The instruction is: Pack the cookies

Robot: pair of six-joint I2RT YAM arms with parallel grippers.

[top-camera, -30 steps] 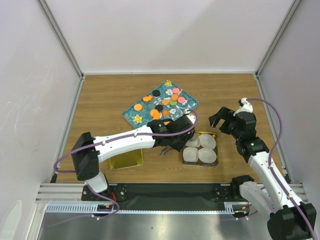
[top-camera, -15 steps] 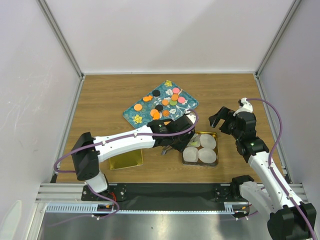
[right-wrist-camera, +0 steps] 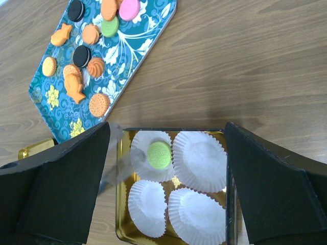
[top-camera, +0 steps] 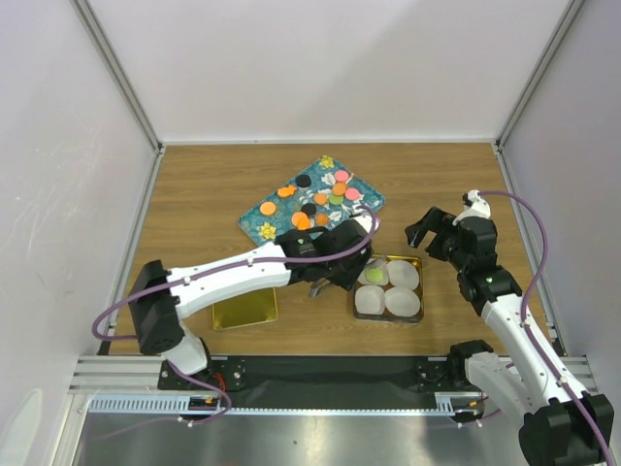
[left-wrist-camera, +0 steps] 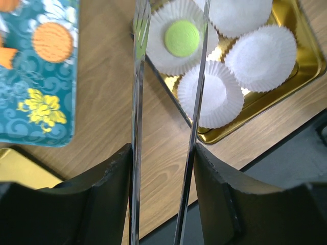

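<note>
Cookies lie on a teal floral tray: mostly orange, some black, green and pink; they also show in the right wrist view. One green cookie lies in the far-left white paper cup of a gold tin; it also shows in both wrist views. My left gripper holds metal tongs, whose spread tips hang empty over that cup. My right gripper is open and empty above the tin.
Three other white paper cups in the tin hold nothing. A gold lid lies left of the tin, near the table's front edge. A yellow flower is printed on the tray's near corner.
The left gripper with the tongs has moved only a little. The green cookie now shows lying free in the cup. The right arm has not moved.
</note>
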